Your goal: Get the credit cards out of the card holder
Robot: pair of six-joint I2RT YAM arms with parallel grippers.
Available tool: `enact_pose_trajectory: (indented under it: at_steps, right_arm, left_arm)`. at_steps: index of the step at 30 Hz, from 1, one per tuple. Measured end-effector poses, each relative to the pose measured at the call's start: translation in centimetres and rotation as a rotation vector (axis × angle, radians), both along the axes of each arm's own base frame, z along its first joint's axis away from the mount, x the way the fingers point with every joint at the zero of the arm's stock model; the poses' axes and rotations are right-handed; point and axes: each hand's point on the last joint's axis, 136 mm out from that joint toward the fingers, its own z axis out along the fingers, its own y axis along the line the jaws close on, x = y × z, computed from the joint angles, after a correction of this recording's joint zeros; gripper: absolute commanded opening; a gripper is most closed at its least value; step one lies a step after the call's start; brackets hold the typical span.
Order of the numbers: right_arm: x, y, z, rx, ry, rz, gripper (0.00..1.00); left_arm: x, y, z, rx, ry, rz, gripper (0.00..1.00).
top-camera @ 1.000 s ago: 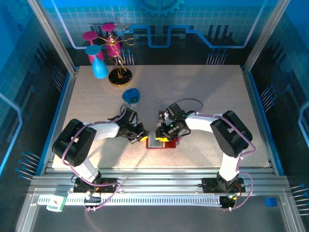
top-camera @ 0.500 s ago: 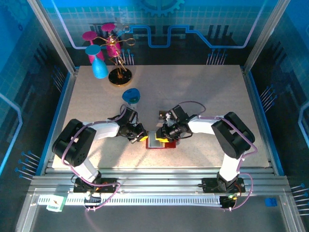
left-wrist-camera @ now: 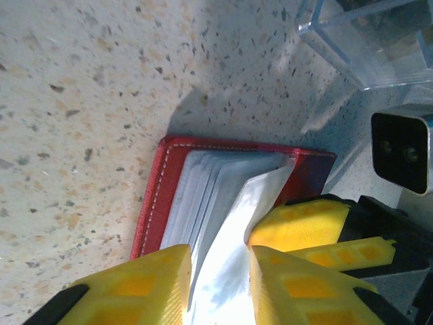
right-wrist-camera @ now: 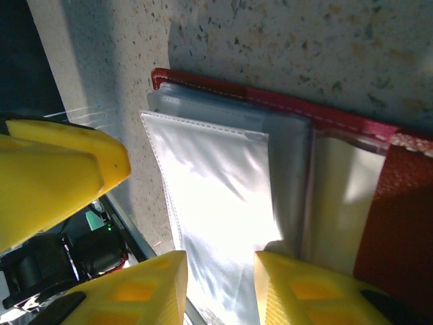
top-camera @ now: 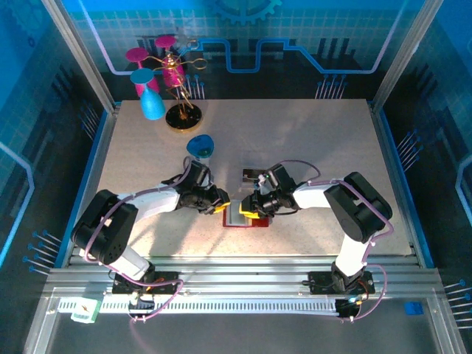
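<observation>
The red card holder (top-camera: 248, 220) lies open on the speckled table between both arms, its clear and grey pocket leaves (left-wrist-camera: 203, 196) fanned out. My left gripper (left-wrist-camera: 216, 284) stands open at its left end, one shiny leaf lying in the gap between the yellow fingers (left-wrist-camera: 135, 284). From the other side my right gripper (right-wrist-camera: 220, 291) is open over the same bright leaf (right-wrist-camera: 216, 183), next to a cream panel (right-wrist-camera: 338, 196) in the right-hand pocket. Both grippers nearly touch above the holder (top-camera: 234, 206). The credit cards are hidden by glare on the pockets.
A clear plastic tray (top-camera: 253, 175) stands just behind the holder, and its corner (left-wrist-camera: 379, 40) comes close to the left gripper. A blue cup (top-camera: 200, 145) sits behind the left arm. At the back left stands a gold stand with pink and blue glasses (top-camera: 166, 88).
The left gripper's jaws have parted from shut. The left arm has risen a little. The right gripper has turned a little.
</observation>
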Motion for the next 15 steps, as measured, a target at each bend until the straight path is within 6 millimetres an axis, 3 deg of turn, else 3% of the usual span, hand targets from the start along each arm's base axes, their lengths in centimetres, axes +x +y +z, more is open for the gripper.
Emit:
enact_pose_trajectory:
  at_steps: [15]
  right_arm:
    - [0.1, 0.0, 0.1, 0.026, -0.001, -0.012, 0.32]
  left_arm:
    - [-0.6, -1.7, -0.5, -0.021, 0.031, -0.028, 0.41]
